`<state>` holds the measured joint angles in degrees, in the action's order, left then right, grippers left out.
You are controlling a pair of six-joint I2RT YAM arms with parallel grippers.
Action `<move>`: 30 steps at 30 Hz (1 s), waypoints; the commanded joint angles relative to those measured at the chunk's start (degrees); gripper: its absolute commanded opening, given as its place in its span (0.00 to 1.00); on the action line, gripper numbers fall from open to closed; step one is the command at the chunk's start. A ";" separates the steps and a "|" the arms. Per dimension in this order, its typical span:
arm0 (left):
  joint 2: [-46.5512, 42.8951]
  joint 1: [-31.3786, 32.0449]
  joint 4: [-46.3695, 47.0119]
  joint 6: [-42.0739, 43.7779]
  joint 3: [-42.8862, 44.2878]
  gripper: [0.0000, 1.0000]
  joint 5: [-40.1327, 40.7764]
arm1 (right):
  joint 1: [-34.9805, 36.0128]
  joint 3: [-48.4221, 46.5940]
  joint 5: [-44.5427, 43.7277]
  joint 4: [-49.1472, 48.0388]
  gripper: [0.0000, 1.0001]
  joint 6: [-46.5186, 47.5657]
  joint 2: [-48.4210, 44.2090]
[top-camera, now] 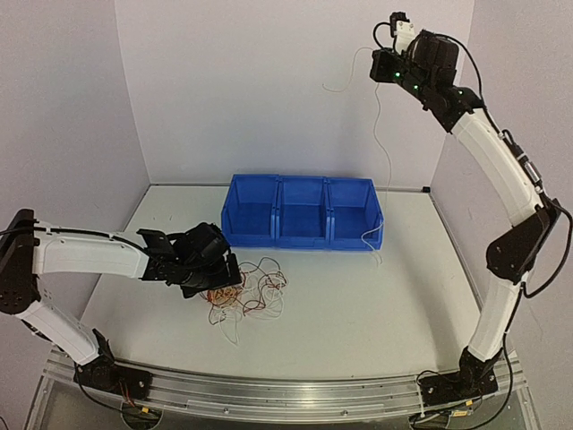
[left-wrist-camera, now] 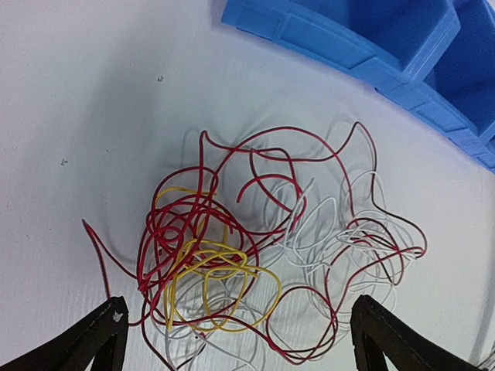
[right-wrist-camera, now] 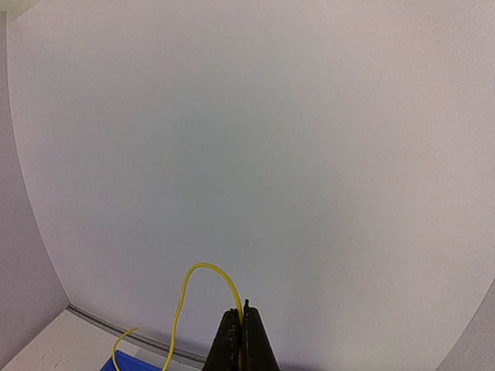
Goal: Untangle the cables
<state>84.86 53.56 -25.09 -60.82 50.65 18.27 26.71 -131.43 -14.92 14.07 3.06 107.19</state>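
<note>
The cables (top-camera: pixel 251 291) lie as a loose tangle of red, yellow and white wires on the table in front of the blue bin. In the left wrist view the cables (left-wrist-camera: pixel 255 263) spread between my fingers. My left gripper (top-camera: pixel 218 285) (left-wrist-camera: pixel 240 309) is open and empty, low over the near-left side of the tangle. My right gripper (top-camera: pixel 376 64) (right-wrist-camera: pixel 242 313) is raised high near the back wall, shut on one yellow wire (right-wrist-camera: pixel 186 286). That wire (top-camera: pixel 383 134) hangs down in a long strand toward the bin.
A blue bin (top-camera: pixel 304 181) with three compartments stands behind the tangle; its edge shows in the left wrist view (left-wrist-camera: pixel 348 46). The lower end of the held yellow wire (top-camera: pixel 372 240) hangs in front of its right compartment. White walls close in the back and sides.
</note>
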 commanded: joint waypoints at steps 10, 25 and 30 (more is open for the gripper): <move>-11.41 -0.21 -2.04 -0.68 -1.83 1.00 4.53 | -0.04 -19.04 -0.99 -13.68 0.00 0.42 13.71; -16.95 -0.21 -7.03 -2.85 -2.66 1.00 7.24 | -0.82 -20.64 -0.34 -23.64 0.00 12.08 22.61; -16.66 -0.21 -7.40 -3.30 -2.75 1.00 7.20 | -1.25 -7.54 -1.18 -23.65 0.00 11.30 17.93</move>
<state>69.01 53.56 -31.11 -63.21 47.94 24.20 26.03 -147.02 -15.05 -7.40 13.48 128.88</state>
